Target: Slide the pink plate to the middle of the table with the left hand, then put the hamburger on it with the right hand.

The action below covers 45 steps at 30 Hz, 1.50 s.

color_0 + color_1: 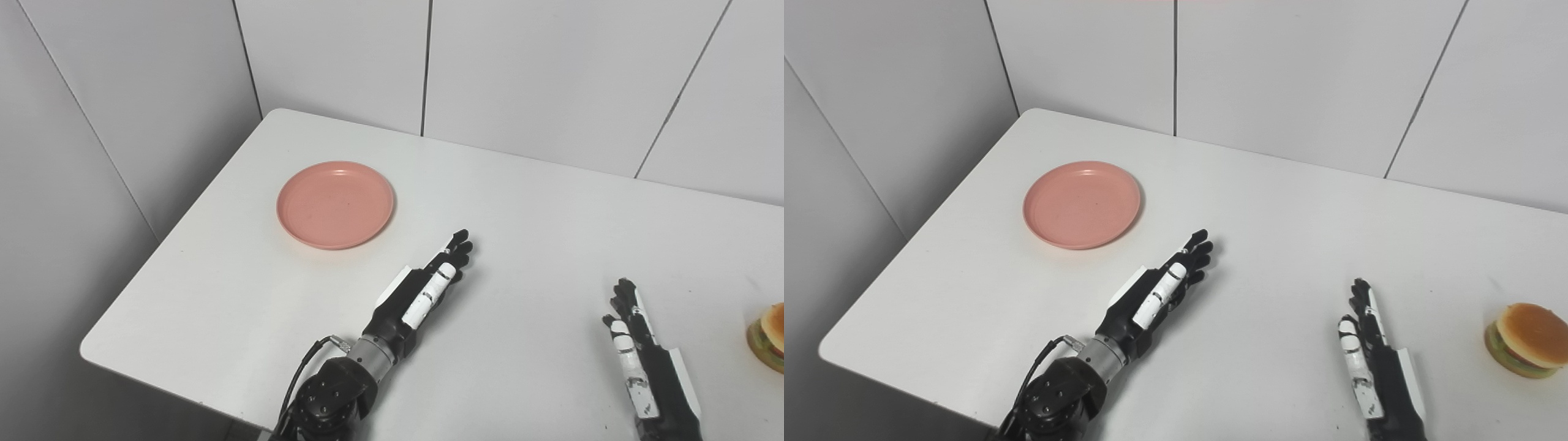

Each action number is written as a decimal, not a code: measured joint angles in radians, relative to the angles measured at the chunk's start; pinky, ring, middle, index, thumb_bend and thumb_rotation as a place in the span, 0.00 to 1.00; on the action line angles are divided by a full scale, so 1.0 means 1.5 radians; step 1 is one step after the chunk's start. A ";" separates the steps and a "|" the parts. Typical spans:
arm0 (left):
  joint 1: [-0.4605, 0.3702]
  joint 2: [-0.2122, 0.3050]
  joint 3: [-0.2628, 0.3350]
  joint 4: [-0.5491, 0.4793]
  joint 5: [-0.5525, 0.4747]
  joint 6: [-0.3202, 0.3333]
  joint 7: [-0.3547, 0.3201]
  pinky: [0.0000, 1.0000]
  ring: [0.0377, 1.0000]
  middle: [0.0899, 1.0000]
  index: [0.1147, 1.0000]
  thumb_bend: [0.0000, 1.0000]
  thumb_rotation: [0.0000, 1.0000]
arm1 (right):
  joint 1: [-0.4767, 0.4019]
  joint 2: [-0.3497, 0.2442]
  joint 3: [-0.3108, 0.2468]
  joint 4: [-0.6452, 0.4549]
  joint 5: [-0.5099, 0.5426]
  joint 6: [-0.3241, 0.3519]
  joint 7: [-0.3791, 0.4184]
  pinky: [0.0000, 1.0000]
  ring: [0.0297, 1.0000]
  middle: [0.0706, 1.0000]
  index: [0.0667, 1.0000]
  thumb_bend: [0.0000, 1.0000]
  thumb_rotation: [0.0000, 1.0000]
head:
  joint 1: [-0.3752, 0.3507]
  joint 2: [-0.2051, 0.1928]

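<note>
The pink plate (335,204) lies flat on the left part of the white table (520,202), with nothing on it. My left hand (429,285) rests over the table to the plate's lower right, fingers straight and held together, pointing up and right, holding nothing and apart from the plate. My right hand (1369,343) hovers near the front right, fingers stretched out, empty. The hamburger (1525,340) sits upright at the view's right edge, a short way right of that hand; in the left eye view the picture's border cuts it.
White wall panels (490,67) stand close behind the table and along its left side. The table's left edge (171,239) runs a short way left of the plate, and the rounded front-left corner lies well away from it at the lower left.
</note>
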 measured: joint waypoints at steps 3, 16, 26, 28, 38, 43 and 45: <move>-0.015 0.008 0.015 -0.019 -0.003 0.017 -0.001 0.99 0.99 1.00 1.00 0.49 1.00 | 0.000 0.002 0.000 0.000 -0.003 0.000 0.000 1.00 1.00 1.00 1.00 0.13 1.00 | 0.000 0.004; -0.096 0.045 0.093 -0.064 -0.034 0.066 0.010 0.98 0.96 0.98 0.98 0.46 1.00 | 0.000 0.003 0.000 0.000 -0.004 0.000 -0.001 1.00 1.00 1.00 1.00 0.12 1.00 | -0.002 0.009; -0.144 0.062 0.129 -0.068 -0.046 0.086 0.017 0.95 0.95 0.96 0.95 0.45 1.00 | -0.001 0.003 -0.001 0.000 -0.003 0.000 -0.001 1.00 1.00 1.00 1.00 0.13 1.00 | 0.004 0.005; -0.158 0.067 0.140 -0.067 -0.049 0.093 0.019 0.94 0.94 0.96 0.95 0.45 1.00 | -0.001 0.003 -0.001 0.000 -0.003 0.000 -0.001 1.00 1.00 1.00 1.00 0.12 1.00 | 0.004 0.003; -0.205 0.085 0.200 0.031 -0.080 0.087 0.029 0.92 0.91 0.92 0.91 0.43 1.00 | -0.001 0.003 0.000 -0.002 -0.004 0.000 0.001 1.00 1.00 1.00 1.00 0.13 1.00 | 0.004 -0.003; -0.228 0.112 0.247 0.097 -0.114 0.060 0.028 0.93 0.92 0.93 0.92 0.47 1.00 | 0.000 0.001 -0.001 -0.005 -0.004 0.000 0.001 1.00 1.00 1.00 1.00 0.12 1.00 | 0.007 -0.003; -0.237 0.124 0.255 0.109 -0.119 0.048 0.028 0.93 0.92 0.93 0.92 0.47 1.00 | 0.000 0.000 -0.002 -0.005 -0.003 0.000 0.001 1.00 1.00 1.00 1.00 0.12 1.00 | 0.006 -0.003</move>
